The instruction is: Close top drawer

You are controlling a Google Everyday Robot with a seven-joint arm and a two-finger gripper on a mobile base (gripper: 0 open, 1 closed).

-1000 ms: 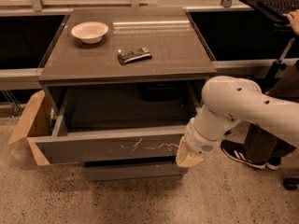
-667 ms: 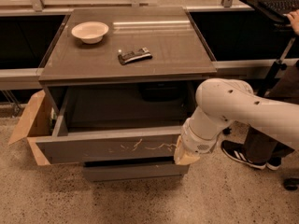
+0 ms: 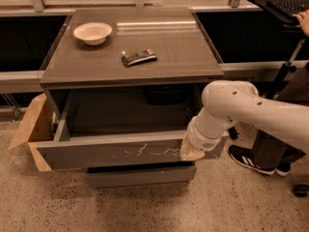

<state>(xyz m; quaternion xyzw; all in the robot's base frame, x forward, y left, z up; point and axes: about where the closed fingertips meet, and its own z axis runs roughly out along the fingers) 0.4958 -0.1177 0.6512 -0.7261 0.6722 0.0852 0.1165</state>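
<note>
Top drawer [image 3: 96,154]: pulled well out of the cabinet below the worktop [image 3: 183,52], interior open to view and dark. Its wide grey front faces 6 o'clock, with pale scratches across the middle.
Claw [image 3: 192,152]: at the 3 o'clock end of the drawer front, its tan tip against the outer face of the panel, just right of the scratches.
Claw state: cannot tell; the wrist housing and the tan tip show no readable gap or closure.
Drawer relative to claw: the front runs from the claw toward 9 o'clock, and a short piece of the panel shows past the wrist toward 3 o'clock. The drawer cavity lies at 12 o'clock of the claw.
Arm [image 3: 241,105]: white, entering from 3 o'clock and bending down to the panel.
Change from earlier frames: the elbow and wrist have moved slightly toward 9 o'clock, and the claw sits a little further along the panel. No discernible change in how far the drawer stands out.
Lower drawer [image 3: 140,175]: narrower plain front, at 6 o'clock of the top drawer, set further back.
Worktop items: pale bowl [image 3: 92,33] at 10 o'clock; dark flat packet [image 3: 139,57] near centre; the two well apart.
Surroundings: cardboard box [image 3: 34,124] at 9 o'clock of the cabinet; a person's shoe [image 3: 248,161] at 3 o'clock of the claw.
</note>
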